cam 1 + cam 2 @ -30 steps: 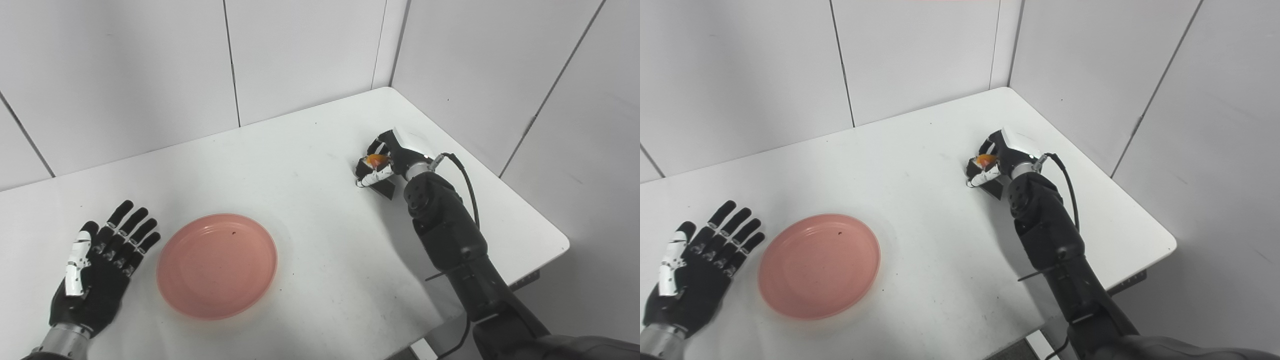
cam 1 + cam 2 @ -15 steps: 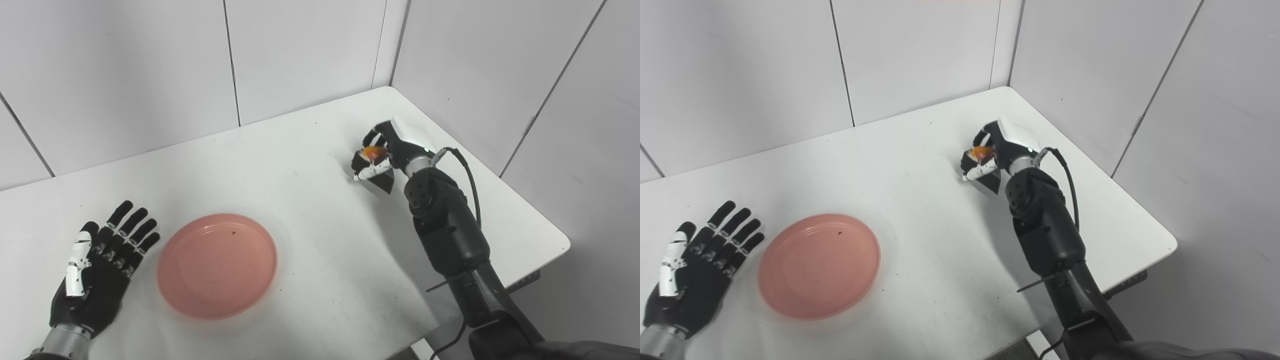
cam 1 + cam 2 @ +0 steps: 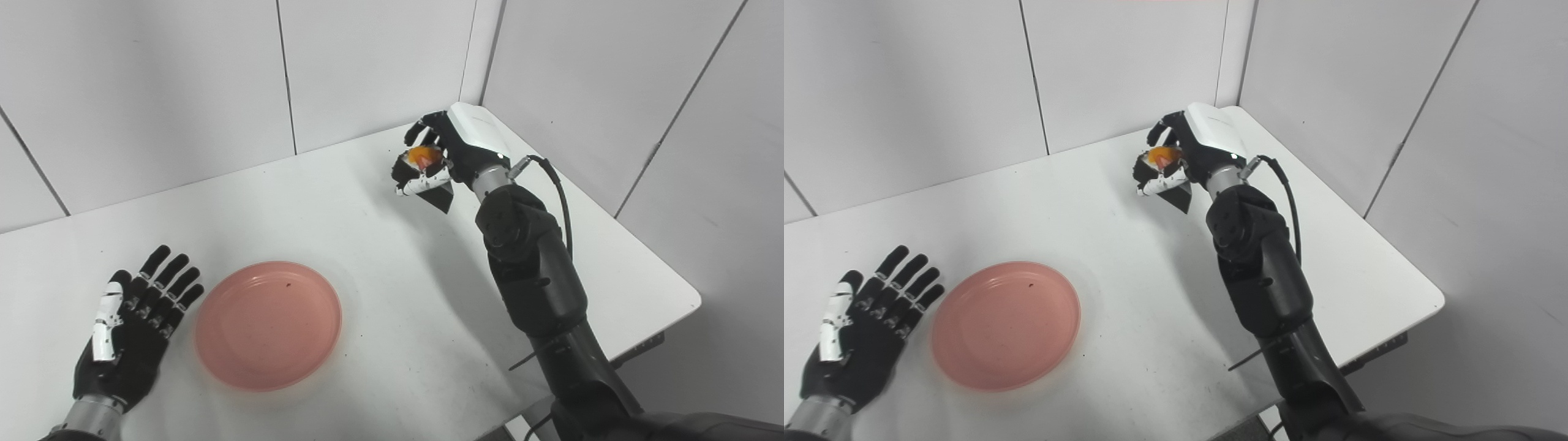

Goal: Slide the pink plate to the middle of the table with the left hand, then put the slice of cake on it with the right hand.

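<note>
The pink plate lies flat on the white table, left of the middle near the front edge. My left hand rests palm up just left of the plate, fingers spread, holding nothing. My right hand is raised well above the table's far right part and is shut on the slice of cake, a dark wedge with an orange topping. The wedge's dark tip pokes out under the fingers.
White wall panels close the table in at the back and on the right, meeting at the far right corner. The table's right edge drops off beside my right forearm.
My right hand has lifted the cake slice off the table and carried it up and to the left. The left hand and the plate have stayed put; the view shifted slightly.
</note>
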